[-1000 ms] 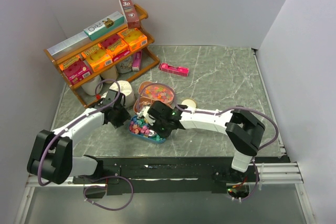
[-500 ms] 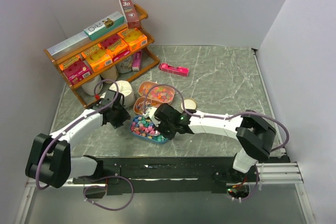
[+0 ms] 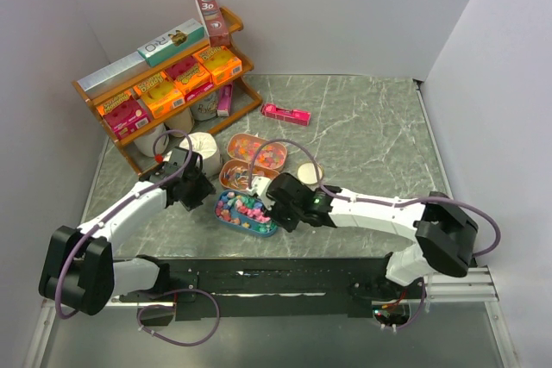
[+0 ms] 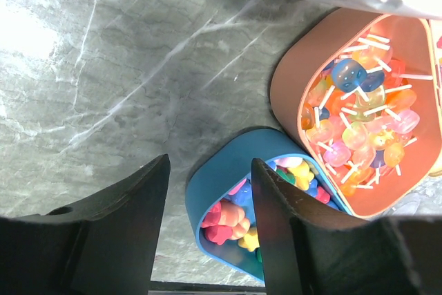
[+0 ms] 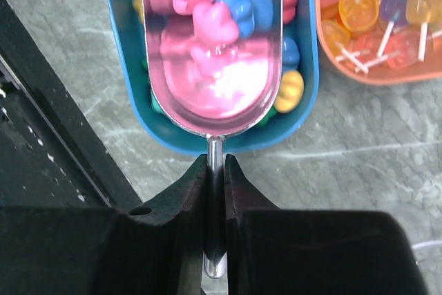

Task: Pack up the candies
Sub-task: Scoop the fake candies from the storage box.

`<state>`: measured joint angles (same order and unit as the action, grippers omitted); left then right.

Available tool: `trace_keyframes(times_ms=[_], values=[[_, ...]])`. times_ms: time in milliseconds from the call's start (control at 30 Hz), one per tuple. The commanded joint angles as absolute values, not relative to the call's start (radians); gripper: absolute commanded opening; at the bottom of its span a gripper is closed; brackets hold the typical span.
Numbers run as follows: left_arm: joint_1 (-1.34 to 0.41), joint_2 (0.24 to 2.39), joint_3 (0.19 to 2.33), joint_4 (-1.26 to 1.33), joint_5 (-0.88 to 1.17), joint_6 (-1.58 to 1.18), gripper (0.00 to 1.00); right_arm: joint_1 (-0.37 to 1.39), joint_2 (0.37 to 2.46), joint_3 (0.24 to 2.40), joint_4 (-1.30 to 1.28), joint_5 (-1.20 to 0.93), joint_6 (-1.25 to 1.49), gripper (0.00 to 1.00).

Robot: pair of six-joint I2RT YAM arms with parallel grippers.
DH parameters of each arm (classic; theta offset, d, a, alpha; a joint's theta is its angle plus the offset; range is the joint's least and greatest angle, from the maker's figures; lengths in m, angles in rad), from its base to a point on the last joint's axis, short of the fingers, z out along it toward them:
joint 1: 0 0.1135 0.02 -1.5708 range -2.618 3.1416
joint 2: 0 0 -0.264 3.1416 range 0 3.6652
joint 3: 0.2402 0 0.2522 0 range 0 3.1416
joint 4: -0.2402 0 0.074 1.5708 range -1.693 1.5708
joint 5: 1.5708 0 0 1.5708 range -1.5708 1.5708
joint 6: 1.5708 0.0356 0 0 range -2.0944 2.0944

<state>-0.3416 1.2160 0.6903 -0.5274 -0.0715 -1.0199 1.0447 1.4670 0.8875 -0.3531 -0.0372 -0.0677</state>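
The candies (image 5: pixel 289 89) are small bright sweets filling a blue tray (image 5: pixel 308 67), which sits in front of the arms in the top view (image 3: pixel 231 220). My right gripper (image 5: pixel 215 160) is shut on the handle of a metal scoop (image 5: pixel 210 94). The scoop's bowl lies low over the tray, with pink and blue candies (image 5: pixel 207 18) in it. My left gripper (image 4: pixel 210 164) is open at the tray's left end (image 4: pixel 207 184), both fingers just outside it; contact is unclear. In the top view the left gripper (image 3: pixel 200 191) and right gripper (image 3: pixel 274 202) flank the tray.
Two orange trays of sweets (image 3: pixel 257 151) (image 3: pixel 237 174) stand just behind the blue tray, one touching it (image 4: pixel 290 94). White cups (image 3: pixel 200 148) and a wooden shelf of boxes (image 3: pixel 164 84) lie further back and left, a white lid and a pink box further back and right.
The right arm has swung its elbow to the right and its gripper has shifted a little right along the blue tray with the scoop. The left gripper has hardly moved.
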Motion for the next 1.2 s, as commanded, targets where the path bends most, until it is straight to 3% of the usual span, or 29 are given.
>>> trace_keyframes(times_ms=[0,567,1167], values=[[-0.339,1.201,0.704,-0.514,-0.063,-1.037,0.57,1.042,1.35,0.855,-0.295,-0.002,-0.057,0.0],[-0.339,1.195,0.713,-0.489,-0.051,-1.015,0.58,1.04,1.223,0.85,-0.35,0.075,-0.003,0.0],[-0.339,1.193,0.696,-0.425,-0.034,-0.988,0.58,1.015,0.925,0.701,-0.61,0.193,0.38,0.0]])
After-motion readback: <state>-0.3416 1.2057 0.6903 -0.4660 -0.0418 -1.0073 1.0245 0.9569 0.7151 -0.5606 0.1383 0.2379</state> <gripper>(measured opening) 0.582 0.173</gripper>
